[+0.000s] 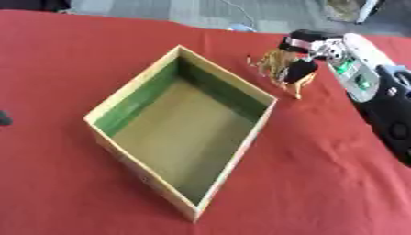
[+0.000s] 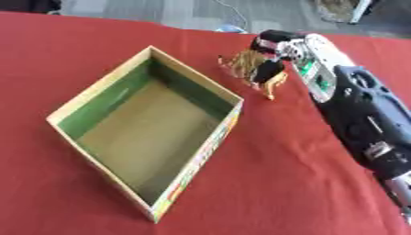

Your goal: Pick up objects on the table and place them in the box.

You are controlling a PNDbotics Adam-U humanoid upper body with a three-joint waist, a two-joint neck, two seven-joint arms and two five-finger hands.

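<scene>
— Where was the thing to be picked up?

— A small tan and gold object (image 1: pixel 277 64), thin-legged or spiky, sat on the red tablecloth (image 1: pixel 321 183) just beside the far right corner of the box (image 1: pixel 132 94). What it was exactly could not be made out.

— And the right hand (image 1: pixel 301 69)?

— It was down over the object, its dark fingers (image 2: pixel 269 69) curled in against it, so it looked to be pinching it. Whether the object was lifted clear of the cloth or touching it, I could not tell.

— The box?

— Open, wooden-rimmed, green on the inner walls, with nothing visible inside. It lay askew, one corner pointing toward the hand.

— What could have gone wrong from there?

— Mostly the hold. The object seemed slight and irregular, with thin parts sticking out past the fingers; a pinch on one of those could have let it twist or slip out on the way across. The near wall of the box stood between hand and interior, so a low carry could have caught a dangling leg on the rim (image 2: pixel 197 75) and knocked the object loose or shoved the box along the cloth.

— The other hand?

— Only a dark scrap showed at the left edge; too little to call it the left hand.
</scene>
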